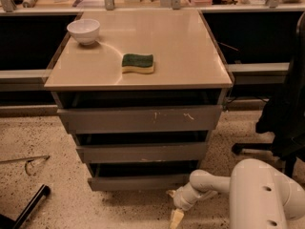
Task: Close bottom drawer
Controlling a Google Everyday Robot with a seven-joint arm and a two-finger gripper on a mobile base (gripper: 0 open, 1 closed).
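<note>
The bottom drawer (138,181) is the lowest and shortest grey front of the cabinet. It stands pushed in, only slightly proud of the middle drawer front (143,152) above it, and a dark strip of its inside still shows. My gripper (176,213) hangs low at the end of the white arm, just in front of the drawer's right end, near the floor, with a pale fingertip pointing down. It is touching the drawer front.
The tall top drawer front (140,119) has white scratches. On the beige cabinet top (190,56) lie a white bowl (84,30) and a green and yellow sponge (138,63). A black office chair (286,104) stands at the right. A black bar (28,206) lies on the speckled floor at the left.
</note>
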